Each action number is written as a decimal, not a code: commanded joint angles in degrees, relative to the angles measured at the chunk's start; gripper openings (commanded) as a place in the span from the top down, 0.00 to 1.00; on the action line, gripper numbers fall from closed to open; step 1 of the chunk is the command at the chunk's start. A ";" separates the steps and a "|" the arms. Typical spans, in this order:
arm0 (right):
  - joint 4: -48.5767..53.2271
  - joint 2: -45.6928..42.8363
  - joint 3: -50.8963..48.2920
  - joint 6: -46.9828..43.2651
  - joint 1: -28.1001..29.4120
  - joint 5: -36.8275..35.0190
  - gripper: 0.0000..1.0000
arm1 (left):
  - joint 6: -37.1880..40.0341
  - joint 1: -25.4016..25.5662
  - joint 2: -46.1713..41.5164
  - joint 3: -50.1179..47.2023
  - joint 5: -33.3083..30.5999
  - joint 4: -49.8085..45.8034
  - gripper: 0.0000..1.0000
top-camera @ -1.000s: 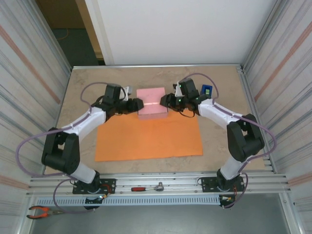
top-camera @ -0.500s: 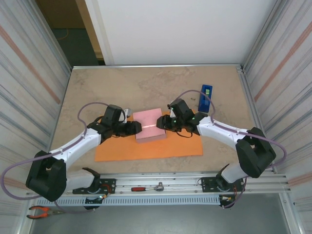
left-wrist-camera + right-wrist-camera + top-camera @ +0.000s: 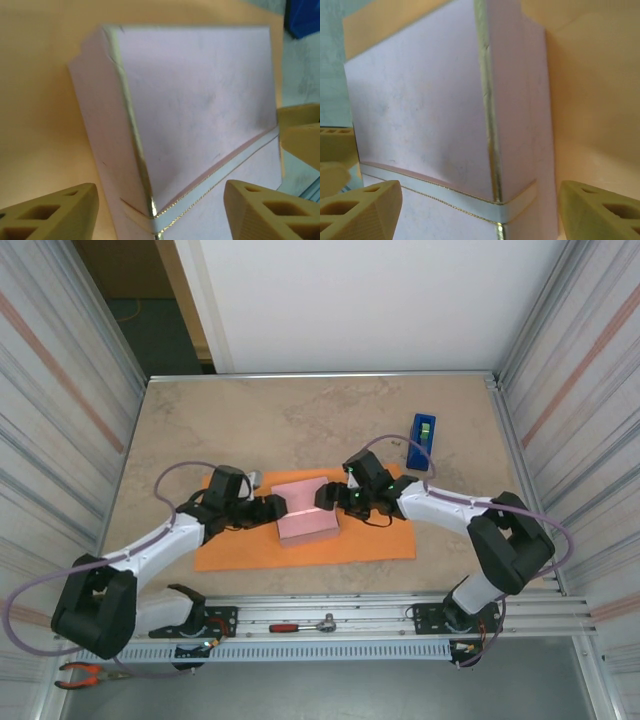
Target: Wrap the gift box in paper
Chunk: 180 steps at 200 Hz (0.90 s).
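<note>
Directly flanking the gift box [image 3: 305,519], left gripper [image 3: 272,508] and right gripper [image 3: 326,497] straddle its edges, jaws spread wide. Beneath it lies the paper [image 3: 380,540].

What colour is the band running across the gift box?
White with thin gold edging. The band on the pink gift box shows best in the left wrist view.

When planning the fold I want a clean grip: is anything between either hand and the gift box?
Nothing visible. The left hand and right hand are at opposite sides of the gift box, over the orange paper; the blue tape dispenser stands apart, beyond the paper's far right corner.
</note>
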<state>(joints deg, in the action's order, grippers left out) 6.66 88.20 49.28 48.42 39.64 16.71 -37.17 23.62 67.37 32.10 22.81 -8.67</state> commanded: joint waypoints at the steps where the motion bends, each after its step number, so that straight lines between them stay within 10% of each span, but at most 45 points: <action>1: 2.45 -5.24 -1.27 -1.68 -2.95 0.07 0.19 | -2.69 -3.14 -3.15 -1.32 -1.09 1.71 0.29; 84: -2.11 4.00 -3.30 -4.16 -10.41 2.43 0.70 | -8.73 -8.55 9.53 -3.99 -4.35 15.64 0.34; 180: -4.42 20.53 6.51 -7.30 -15.05 2.88 0.79 | -5.48 -13.66 23.32 -0.16 -8.05 21.16 0.34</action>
<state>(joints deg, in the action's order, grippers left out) 1.48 103.50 52.14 43.90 26.37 21.82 -44.99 11.66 85.89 30.68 18.33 14.04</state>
